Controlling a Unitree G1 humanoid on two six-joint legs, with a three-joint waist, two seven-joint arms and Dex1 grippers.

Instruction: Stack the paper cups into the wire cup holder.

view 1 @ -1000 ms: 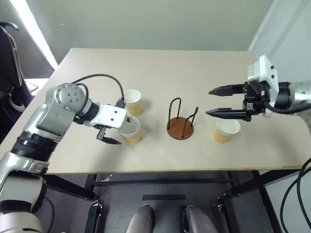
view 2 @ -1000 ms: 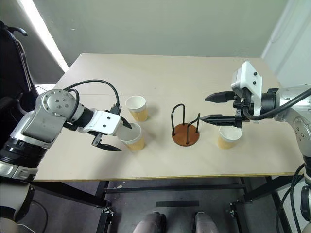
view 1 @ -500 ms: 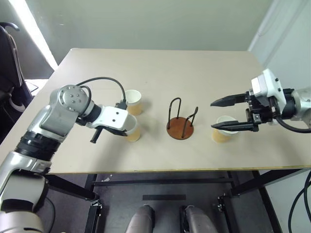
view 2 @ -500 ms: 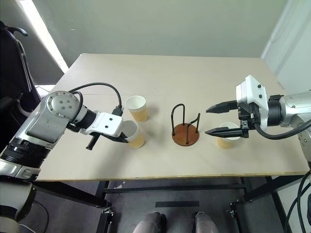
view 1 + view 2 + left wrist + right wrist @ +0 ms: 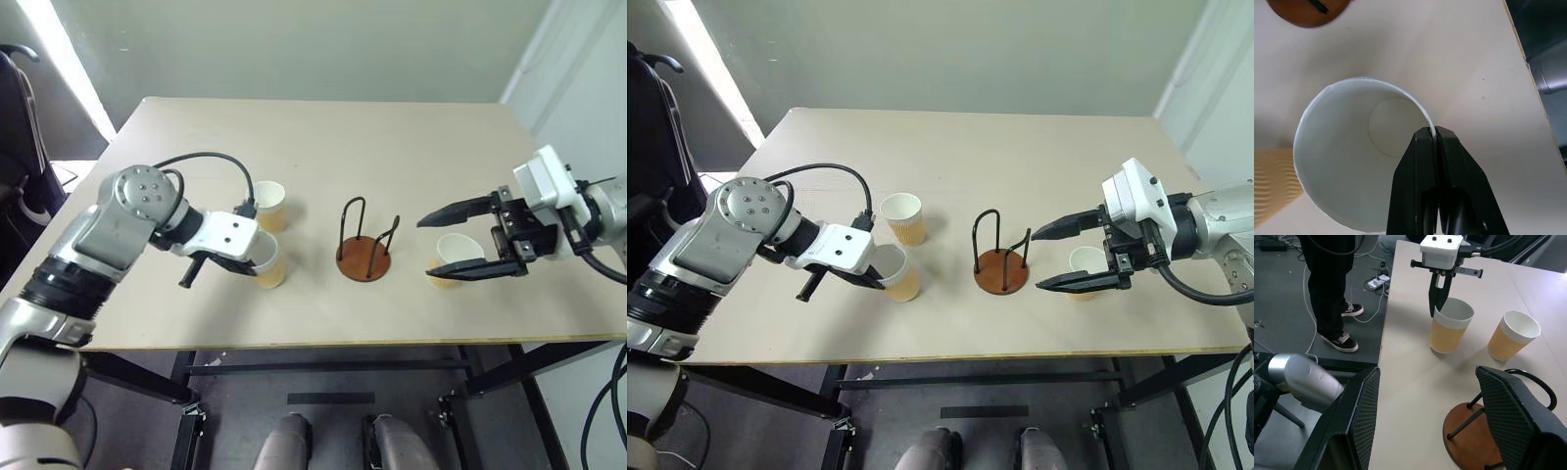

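My left gripper [image 5: 1433, 131] is shut on the near rim of a tan paper cup [image 5: 268, 266], which stands left of the wire cup holder [image 5: 363, 257]. One finger is inside the cup's white wall and one is outside. A second paper cup [image 5: 267, 206] stands just behind it. The holder is empty, with black wire loops over a reddish-brown disc [image 5: 1474, 431]. To its right, my right gripper [image 5: 425, 250] hangs open, pointing left. The third paper cup [image 5: 453, 257] shows between its two spread fingers, partly covered by the lower one.
In the right wrist view a person's legs [image 5: 1327, 284] stand on the floor past the table's left edge [image 5: 1383, 342], with cables near the shoes. A dark chair [image 5: 20, 117] stands off the table's left side. The table top [image 5: 323, 147] is bare behind the cups.
My left gripper has closed on the near cup's rim; a second ago its fingers were apart there. My right gripper has drawn back and turned, and now hangs over the right cup.
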